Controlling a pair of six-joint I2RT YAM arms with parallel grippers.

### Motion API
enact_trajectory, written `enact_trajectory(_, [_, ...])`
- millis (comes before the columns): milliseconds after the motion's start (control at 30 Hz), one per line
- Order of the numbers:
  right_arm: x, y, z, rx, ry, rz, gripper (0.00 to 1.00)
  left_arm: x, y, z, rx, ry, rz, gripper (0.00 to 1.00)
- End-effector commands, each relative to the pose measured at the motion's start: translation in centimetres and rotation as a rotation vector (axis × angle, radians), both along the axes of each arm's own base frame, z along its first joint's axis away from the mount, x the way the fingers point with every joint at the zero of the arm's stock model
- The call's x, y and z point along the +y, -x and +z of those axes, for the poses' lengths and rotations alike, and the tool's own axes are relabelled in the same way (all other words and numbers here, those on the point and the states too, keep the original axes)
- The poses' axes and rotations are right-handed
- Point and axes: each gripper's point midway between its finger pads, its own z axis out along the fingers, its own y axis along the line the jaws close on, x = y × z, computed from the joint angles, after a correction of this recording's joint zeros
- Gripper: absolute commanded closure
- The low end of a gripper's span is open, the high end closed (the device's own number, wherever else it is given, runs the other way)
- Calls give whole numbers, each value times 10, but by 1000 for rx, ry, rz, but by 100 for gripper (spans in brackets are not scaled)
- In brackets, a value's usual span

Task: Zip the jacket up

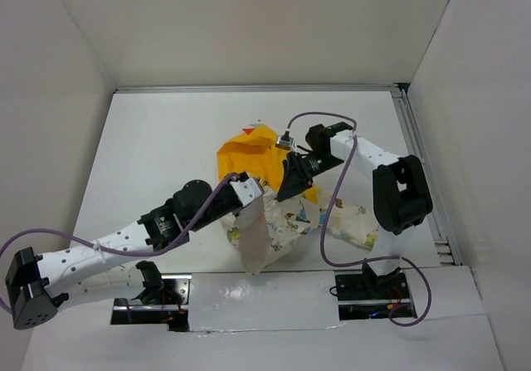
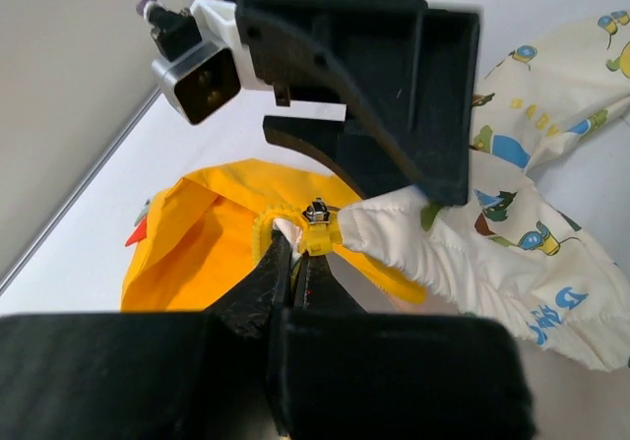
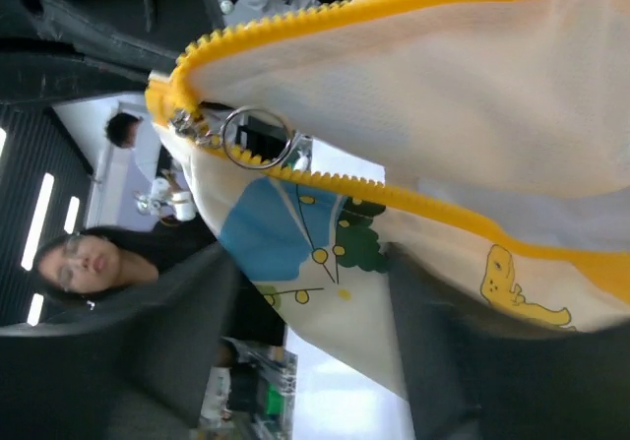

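Overhead view: a white tabletop point(image 1: 158, 155) inside a white-walled cell. From the lower left an arm reaches to the centre, where the left claw point(image 1: 249, 193) is clenched on the zip edge of the jacket point(image 1: 278, 231); a cream strip of cloth hangs from it. The jacket lies crumpled at the centre, with its yellow hood point(image 1: 249, 151) towards the top of the frame and a printed sleeve point(image 1: 357, 222) towards the right. In the left wrist view the pinch is seen just under the slider point(image 2: 318, 225), at the centre. Just right of it, the right claw point(image 1: 292, 180) is poised at the same spot, fingers spread apart. Cloth lies across the gap, and nothing is gripped as far as can be seen.

The step in hand is judged to be taking the ring pull point(image 3: 253, 137), seen at the upper left of the right wrist view. It is best done with the left pinch firm, so that the yellow teeth point(image 3: 413, 199) are stretched straight. The ring should be closed on squarely, with no loose cloth caught, and then drawn along the line of the teeth.

Two rows of teeth are seen parting from the slider, so the zip is judged not yet closed. Its full run is cut off at the right edge. The right claw's fingers are only dark blurs at the bottom of that view. From above, only the left claw's tips are covered by arm and cloth.
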Motion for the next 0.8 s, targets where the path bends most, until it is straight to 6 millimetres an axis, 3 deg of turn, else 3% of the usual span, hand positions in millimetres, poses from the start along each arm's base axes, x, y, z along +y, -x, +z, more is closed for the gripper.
enact_trajectory(0, [-2, 5, 65, 26, -223, -57, 26, -2, -6, 36, -39, 88, 21, 100])
enact_trajectory(33, [-3, 3, 72, 0, -235, -63, 0, -3, -6, 38, -40, 96, 17, 100])
enact_trajectory(267, [-39, -13, 118, -175, -283, -191, 0, 5, 0, 63, 108, 209, 75, 100])
enact_trajectory(400, [-70, -32, 136, -329, -297, -316, 0, 4, 8, 45, 378, 236, 152, 100])
enact_trajectory(467, [-80, -41, 137, -376, -300, -363, 0, 5, 8, 48, 440, 254, 194, 100])
enact_trajectory(500, [-83, -43, 140, -403, -305, -370, 0, 7, 9, 35, 510, 234, 235, 100])
enact_trajectory(533, [-100, -56, 144, -439, -297, -439, 0, 8, 10, 31, 534, 227, 253, 100])
enact_trajectory(567, [-104, -58, 151, -484, -301, -451, 0, 7, 10, 32, 543, 225, 252, 100])
enact_trajectory(633, [-104, -56, 179, -670, -330, -428, 0, 5, 11, 32, 540, 226, 235, 100])
enact_trajectory(700, [-99, -42, 212, -860, -363, -385, 0, 4, 12, 36, 533, 237, 226, 100])
enact_trajectory(767, [-94, -29, 233, -1036, -401, -336, 0, 5, 13, 41, 516, 241, 212, 100])
